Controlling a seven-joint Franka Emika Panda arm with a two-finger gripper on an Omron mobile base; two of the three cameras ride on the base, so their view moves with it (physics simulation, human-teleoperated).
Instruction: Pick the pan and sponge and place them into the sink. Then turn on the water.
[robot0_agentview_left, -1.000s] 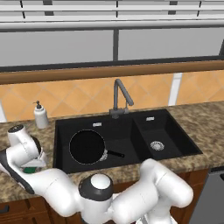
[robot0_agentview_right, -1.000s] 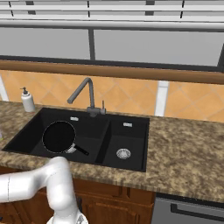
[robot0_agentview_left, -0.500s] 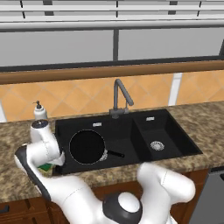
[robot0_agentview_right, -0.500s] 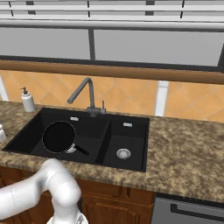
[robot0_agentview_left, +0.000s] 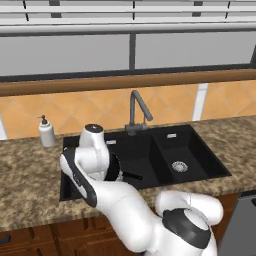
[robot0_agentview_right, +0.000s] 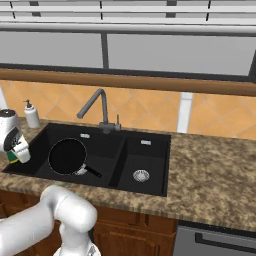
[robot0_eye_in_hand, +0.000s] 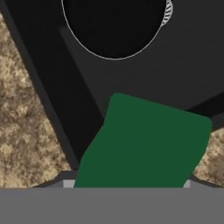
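Observation:
The black pan (robot0_agentview_right: 67, 156) lies in the large left basin of the black sink (robot0_agentview_right: 122, 161), with its handle pointing toward the front right. My gripper (robot0_agentview_right: 19, 152) hangs over the sink's left edge, shut on the green-topped sponge (robot0_agentview_right: 12, 157). In the hand view the sponge (robot0_eye_in_hand: 144, 148) covers the fingertips. Below it are the basin's left wall and the pan (robot0_eye_in_hand: 113, 26). In the left base view my arm hides most of the pan (robot0_agentview_left: 118, 170). No water shows at the faucet (robot0_agentview_right: 95, 102).
A white soap dispenser (robot0_agentview_left: 46, 132) stands on the granite counter (robot0_agentview_left: 30, 175) behind the sink's left corner. The smaller right basin holds a round metal drain (robot0_agentview_right: 141, 175). The dark faucet (robot0_agentview_left: 137, 107) rises behind the divider, with tiled wall and a window behind it.
My arm has swung right from over the left counter to the sink's left edge, carrying the sponge with it. The pan has stayed where it was.

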